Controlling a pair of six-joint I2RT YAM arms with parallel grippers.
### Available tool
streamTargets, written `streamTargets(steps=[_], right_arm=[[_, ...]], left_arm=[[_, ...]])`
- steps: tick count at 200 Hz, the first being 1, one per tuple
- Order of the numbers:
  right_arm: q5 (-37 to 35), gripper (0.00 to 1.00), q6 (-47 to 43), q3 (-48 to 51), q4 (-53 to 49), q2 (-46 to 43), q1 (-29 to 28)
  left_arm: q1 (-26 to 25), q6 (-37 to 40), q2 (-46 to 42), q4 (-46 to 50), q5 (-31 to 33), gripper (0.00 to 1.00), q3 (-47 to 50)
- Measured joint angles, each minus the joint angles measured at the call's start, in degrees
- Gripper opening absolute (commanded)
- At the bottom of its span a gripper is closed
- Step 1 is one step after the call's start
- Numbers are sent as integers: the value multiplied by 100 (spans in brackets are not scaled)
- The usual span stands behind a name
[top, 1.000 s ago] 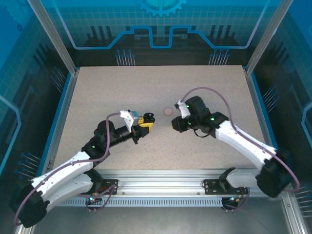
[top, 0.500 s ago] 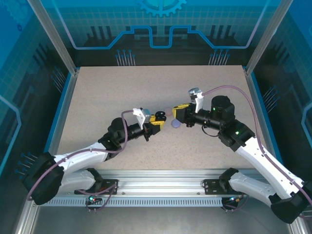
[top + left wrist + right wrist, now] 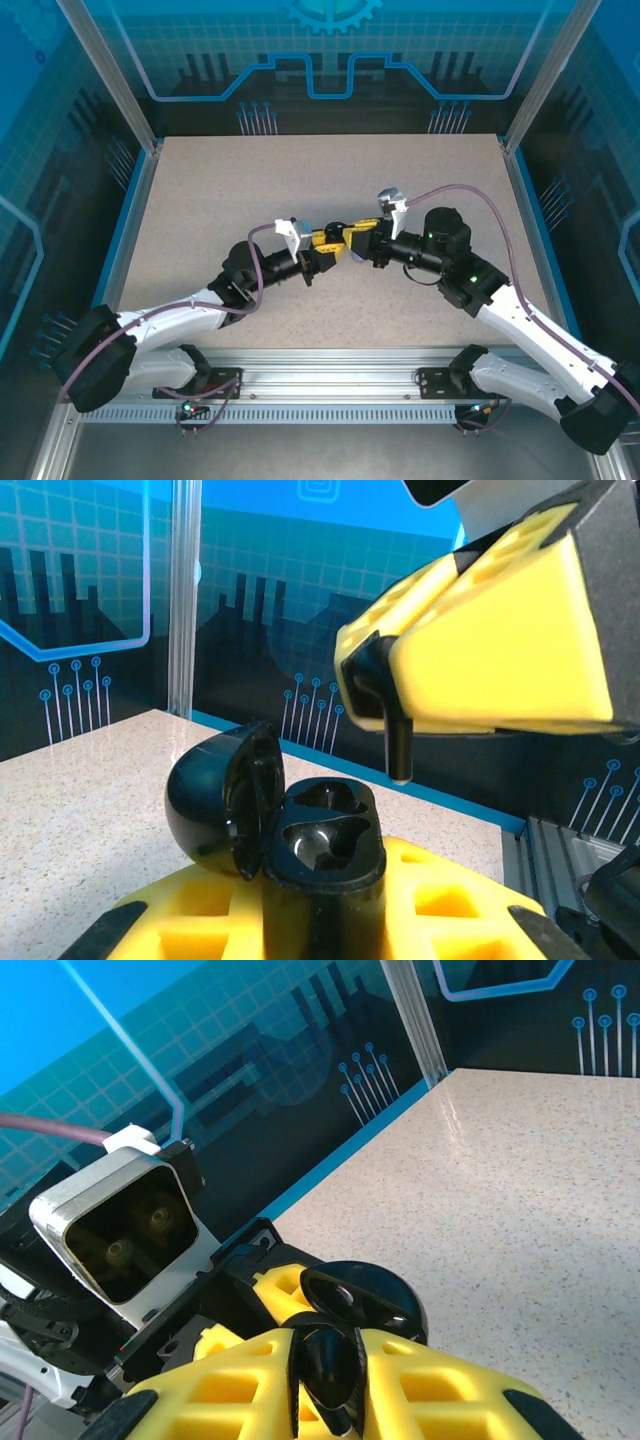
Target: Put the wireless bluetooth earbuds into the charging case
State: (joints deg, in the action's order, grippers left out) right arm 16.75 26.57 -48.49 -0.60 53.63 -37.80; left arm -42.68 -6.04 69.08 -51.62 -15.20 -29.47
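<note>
"Grippers first: how did they stand?"

"The left gripper (image 3: 330,245) was clamped on the charging case (image 3: 322,832), low in the middle of the left wrist frame, with its lid swung open to the left. The right gripper (image 3: 355,240) pinched a black earbud (image 3: 398,748) between its yellow fingers (image 3: 500,650)."

"And the earbud against the case?"

"Just above and right of the two wells, stem pointing down, apart from them. Overhead, both grippers met tip to tip at the centre of the table (image 3: 200,190)."
</note>
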Motion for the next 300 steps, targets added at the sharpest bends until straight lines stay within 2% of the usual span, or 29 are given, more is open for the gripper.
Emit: streamTargets(steps=[70, 300], right_arm=[[-109, 22, -22, 9, 328, 9, -122], [-323, 23, -87, 251, 525, 35, -208]], left_arm=[[-48, 15, 0, -20, 0, 0, -7], [-144, -2, -2, 42, 63, 0, -103]])
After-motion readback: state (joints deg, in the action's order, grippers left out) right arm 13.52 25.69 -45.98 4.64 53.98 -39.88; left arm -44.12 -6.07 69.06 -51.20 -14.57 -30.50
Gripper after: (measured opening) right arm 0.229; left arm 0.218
